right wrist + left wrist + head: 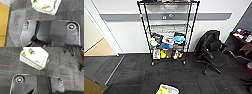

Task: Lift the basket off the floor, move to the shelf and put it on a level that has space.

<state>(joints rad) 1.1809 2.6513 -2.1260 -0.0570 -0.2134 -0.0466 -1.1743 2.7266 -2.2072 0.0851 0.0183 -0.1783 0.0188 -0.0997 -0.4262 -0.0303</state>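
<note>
We see the small cream woven basket (pixel 167 89) on the dark charcoal carpet floor (pixel 134 72), near us; the tall black wire shelf (pixel 167 32) stands far behind; either tool's state we cannot tell.

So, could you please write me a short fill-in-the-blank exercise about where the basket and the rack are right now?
1. The woven basket rests on the ____.
2. The black wire rack stands against the ____.
3. To the rack's right stands a black office ____.
4. The thin lines crossing the carpet are ____.

Missing words: carpet; wall; chair; red
</note>
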